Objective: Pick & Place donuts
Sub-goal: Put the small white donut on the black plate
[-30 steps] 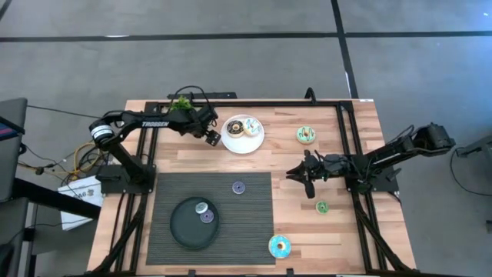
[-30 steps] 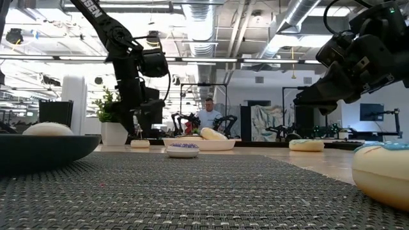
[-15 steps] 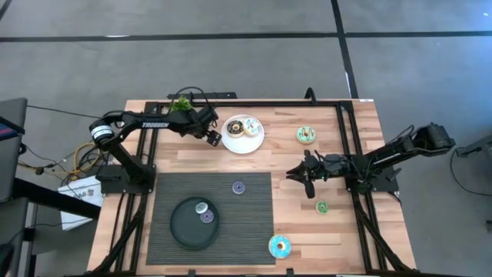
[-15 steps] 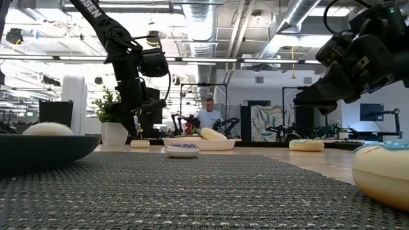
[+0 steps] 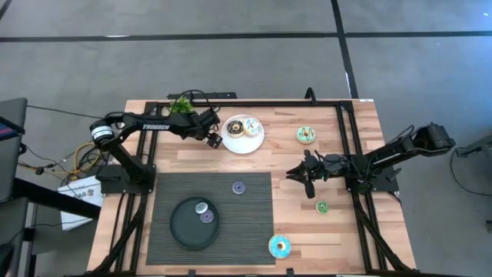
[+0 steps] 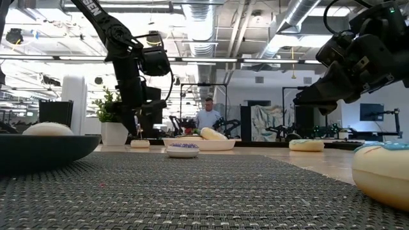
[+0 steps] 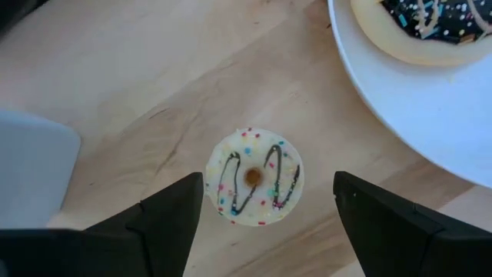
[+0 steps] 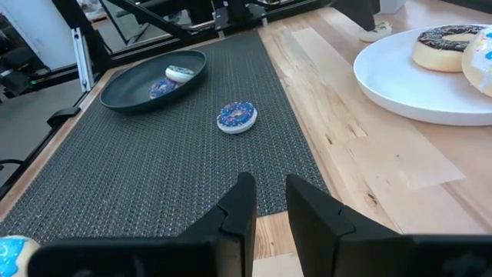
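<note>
The left gripper [image 7: 261,201] is held over a small white donut [image 7: 254,177] lying on the table [image 5: 346,238] just beside the white plate [image 5: 254,142], near the far edge; its fingers [image 7: 165,219] are spread wide, grasping nothing. On the plate lie a brown donut [image 5: 236,126] and a white donut [image 5: 251,127]. The right gripper [image 5: 294,173] hangs near the table's middle, fingers [image 8: 238,204] nearly closed and empty.

Robotics lab: exposed ceiling ducts [image 6: 211,25], other robot rigs [image 6: 192,121].
</note>
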You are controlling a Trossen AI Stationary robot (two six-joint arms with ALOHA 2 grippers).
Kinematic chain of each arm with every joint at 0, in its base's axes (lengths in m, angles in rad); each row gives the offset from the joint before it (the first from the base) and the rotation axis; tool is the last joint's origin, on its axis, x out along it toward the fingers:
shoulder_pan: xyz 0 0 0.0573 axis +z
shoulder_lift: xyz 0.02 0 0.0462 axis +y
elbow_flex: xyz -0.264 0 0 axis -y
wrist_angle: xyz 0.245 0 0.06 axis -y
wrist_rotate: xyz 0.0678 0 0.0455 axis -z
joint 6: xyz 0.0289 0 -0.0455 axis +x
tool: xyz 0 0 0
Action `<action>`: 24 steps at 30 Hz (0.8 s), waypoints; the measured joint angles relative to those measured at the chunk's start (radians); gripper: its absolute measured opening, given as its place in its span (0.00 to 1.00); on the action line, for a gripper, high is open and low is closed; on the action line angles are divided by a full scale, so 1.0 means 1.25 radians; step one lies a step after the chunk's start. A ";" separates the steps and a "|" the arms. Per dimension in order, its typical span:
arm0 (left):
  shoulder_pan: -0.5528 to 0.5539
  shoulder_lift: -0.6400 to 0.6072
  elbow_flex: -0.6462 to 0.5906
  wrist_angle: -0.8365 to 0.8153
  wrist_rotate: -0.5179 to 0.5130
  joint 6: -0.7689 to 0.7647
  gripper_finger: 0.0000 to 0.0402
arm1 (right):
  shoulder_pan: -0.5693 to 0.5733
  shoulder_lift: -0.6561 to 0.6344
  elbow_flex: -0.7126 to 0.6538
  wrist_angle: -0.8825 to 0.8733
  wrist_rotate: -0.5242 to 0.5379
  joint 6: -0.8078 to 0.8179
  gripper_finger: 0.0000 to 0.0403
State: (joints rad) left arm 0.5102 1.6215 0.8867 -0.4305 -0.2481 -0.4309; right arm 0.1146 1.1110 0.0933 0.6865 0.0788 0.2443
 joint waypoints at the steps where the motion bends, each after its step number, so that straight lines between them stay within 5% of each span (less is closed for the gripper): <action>1: 0.000 0.000 0.000 -0.001 0.000 -0.001 0.71 | 0.000 0.000 0.000 0.000 0.000 0.000 0.16; 24: -0.012 0.089 0.002 0.057 -0.024 -0.042 0.71 | 0.000 0.000 0.000 0.002 -0.002 0.014 0.16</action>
State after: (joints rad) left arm 0.4953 1.7328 0.8886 -0.3592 -0.2775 -0.4828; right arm 0.1150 1.1114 0.0937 0.6891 0.0769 0.2615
